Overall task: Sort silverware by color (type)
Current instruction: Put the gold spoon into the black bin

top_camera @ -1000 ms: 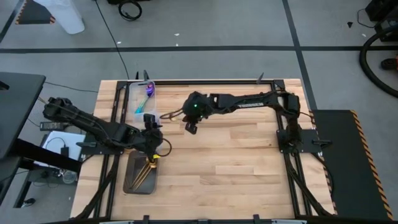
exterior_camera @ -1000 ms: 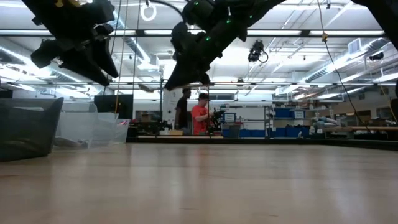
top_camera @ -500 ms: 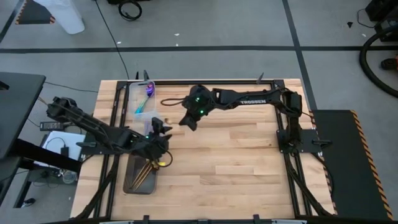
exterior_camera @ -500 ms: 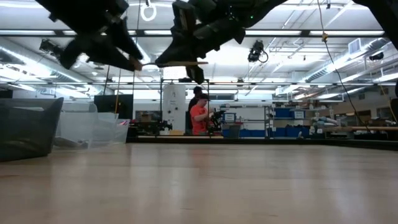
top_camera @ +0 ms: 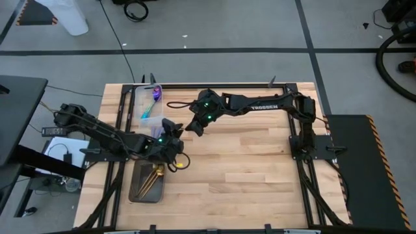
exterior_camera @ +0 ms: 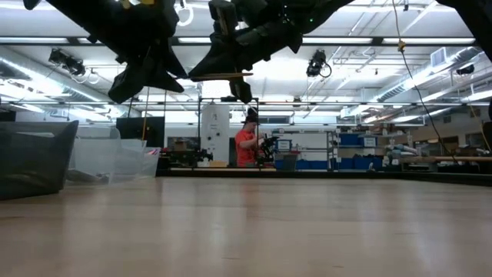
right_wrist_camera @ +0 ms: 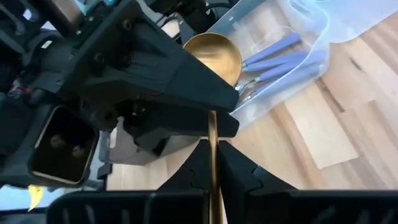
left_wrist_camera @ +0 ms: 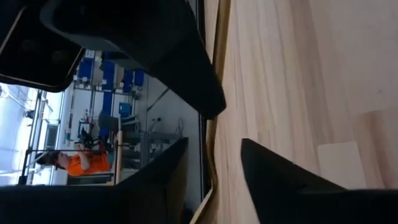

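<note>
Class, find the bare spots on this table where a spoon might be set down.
Bare wood runs from the dark tray across to the right arm's base. It is crowded near the clear bin, where the left claw and right claw hover.

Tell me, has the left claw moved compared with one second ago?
Yes. In the high view the left claw has shifted toward the table's middle, now past the dark grey tray's corner; earlier it hung directly above that tray's top edge.

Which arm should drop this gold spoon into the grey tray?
Left, probably. The right gripper holds the gold spoon with its bowl toward the left gripper, which hangs right beside the grey tray, where gold spoons already lie.
</note>
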`<state>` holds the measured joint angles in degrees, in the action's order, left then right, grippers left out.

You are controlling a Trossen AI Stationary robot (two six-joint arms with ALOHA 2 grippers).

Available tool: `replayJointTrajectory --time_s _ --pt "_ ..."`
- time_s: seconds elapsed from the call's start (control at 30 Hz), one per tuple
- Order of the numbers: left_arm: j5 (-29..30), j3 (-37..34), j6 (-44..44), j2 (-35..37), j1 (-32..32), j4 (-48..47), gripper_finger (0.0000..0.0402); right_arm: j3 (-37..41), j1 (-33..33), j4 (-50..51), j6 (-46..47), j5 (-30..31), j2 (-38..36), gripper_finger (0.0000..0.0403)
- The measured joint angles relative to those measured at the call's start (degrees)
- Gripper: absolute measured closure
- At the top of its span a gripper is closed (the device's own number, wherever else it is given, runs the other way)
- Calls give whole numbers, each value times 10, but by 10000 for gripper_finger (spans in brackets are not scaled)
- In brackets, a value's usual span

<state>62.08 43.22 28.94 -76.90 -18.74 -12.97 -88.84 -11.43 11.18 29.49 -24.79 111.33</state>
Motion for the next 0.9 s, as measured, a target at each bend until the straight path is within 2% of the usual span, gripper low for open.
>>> replayJointTrajectory --time_s 0.23,0.33,0.9 --pt "-6 0 -3 0 -1 2 342 0 -4 4 -1 7 0 383" --pt "-10 1 0 1 0 4 387 0 -4 5 -1 -9 1 379" --pt "-17 0 -8 17 -8 7 396 1 0 -5 -10 -22 1 376"
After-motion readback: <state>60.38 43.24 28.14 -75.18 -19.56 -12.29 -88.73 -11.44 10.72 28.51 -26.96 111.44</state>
